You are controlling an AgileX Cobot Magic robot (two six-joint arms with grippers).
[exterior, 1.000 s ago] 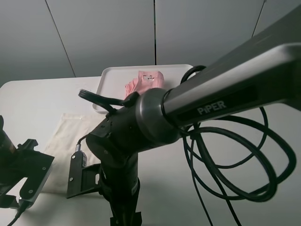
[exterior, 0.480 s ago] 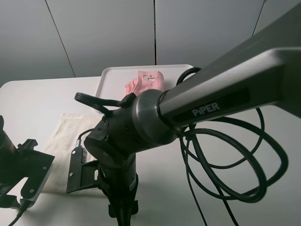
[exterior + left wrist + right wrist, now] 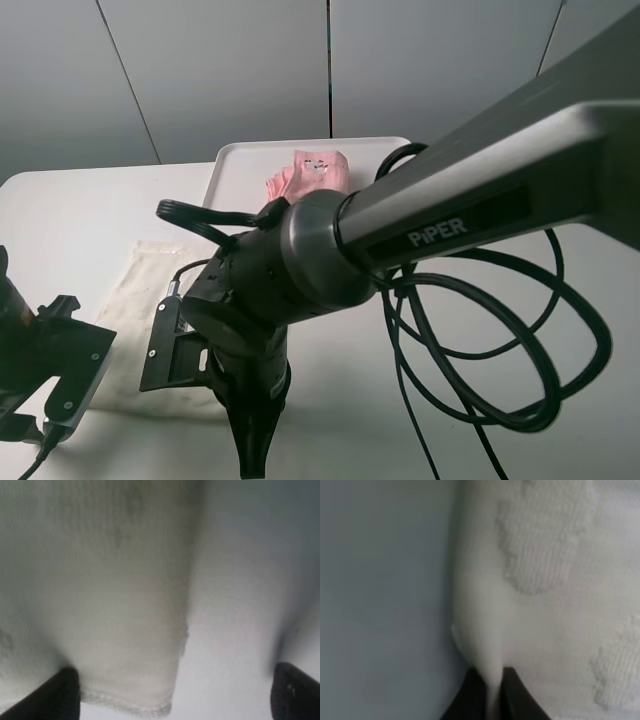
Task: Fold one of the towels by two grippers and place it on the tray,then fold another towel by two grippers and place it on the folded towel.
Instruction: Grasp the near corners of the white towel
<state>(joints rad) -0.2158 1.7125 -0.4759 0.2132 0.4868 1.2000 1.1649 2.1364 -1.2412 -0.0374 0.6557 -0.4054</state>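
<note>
The exterior high camera sits above and behind the arms and looks down and forward across the table (image 3: pixel 70 210). From there the cream towel (image 3: pixel 135 290) lies near, and the tray (image 3: pixel 232 160) lies beyond the towel's far side. The right arm (image 3: pixel 470 215) passes so near the lens that it hides much of the towel. The left wrist camera looks down on the cream towel (image 3: pixel 115 590) from very close, over one edge and corner, and the cloth is blurred. The right wrist camera faces the cream towel (image 3: pixel 545 580) just as closely, along another edge. All three views share this towel and the table beside it.
</note>
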